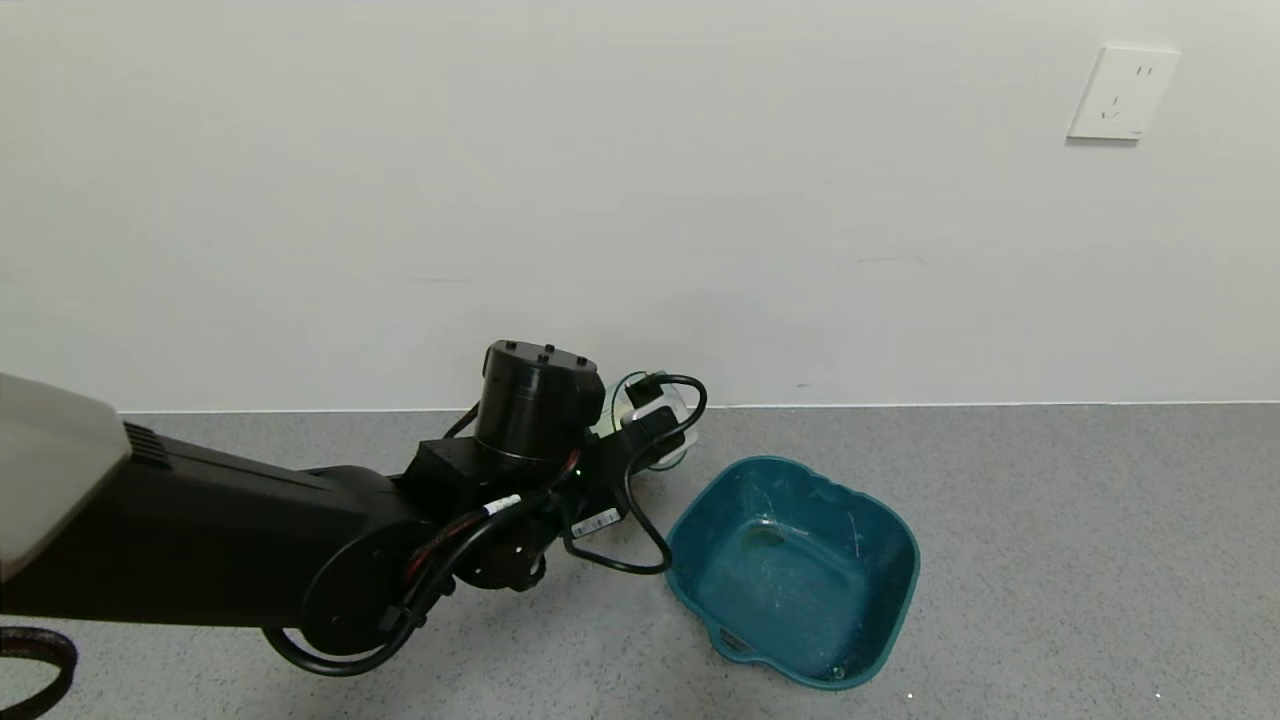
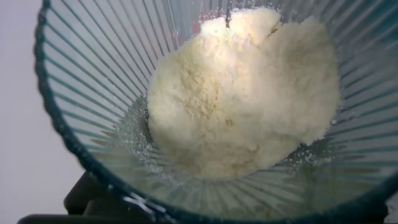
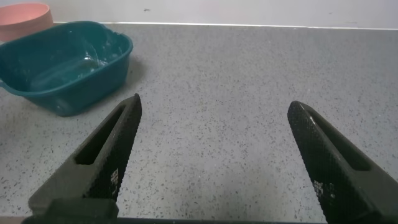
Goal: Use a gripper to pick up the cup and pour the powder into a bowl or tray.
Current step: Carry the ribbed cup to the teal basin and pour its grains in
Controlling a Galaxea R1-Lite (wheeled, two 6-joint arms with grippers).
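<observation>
1. The left gripper [image 1: 650,425], a black two-fingered claw on a cylindrical wrist with looping cables, is clenched around the translucent pale green ribbed plastic cup [image 1: 648,418], holding it near the back of the grey speckled counter [image 1: 1050,560], just beside the far left corner of the dark teal rounded-square plastic basin [image 1: 893,610].
2. The white-cream clumpy powder [image 2: 242,93] sits in one heap inside the cup; the basin looks empty apart from smears, so the pour seems not yet done.
3. Risk: the cup's mouth appears to be beside the basin's rim rather than over it. Tipping from here could drop powder onto the counter.
4. Risk: the powder is clumped (it may hold, then slide out all at once), which could puff or overshoot the low scalloped rim.
5. Risk: the smooth ribbed wall may slip in the claw as the wrist rolls.
6. Only the left wrist view shows the powder; the head view hides the cup's contents behind the wrist and cables.
7. The right wrist view alone shows the right gripper [image 3: 211,155], spread wide and idle over bare counter, plus a round pink bowl [image 3: 23,17] behind the basin.
</observation>
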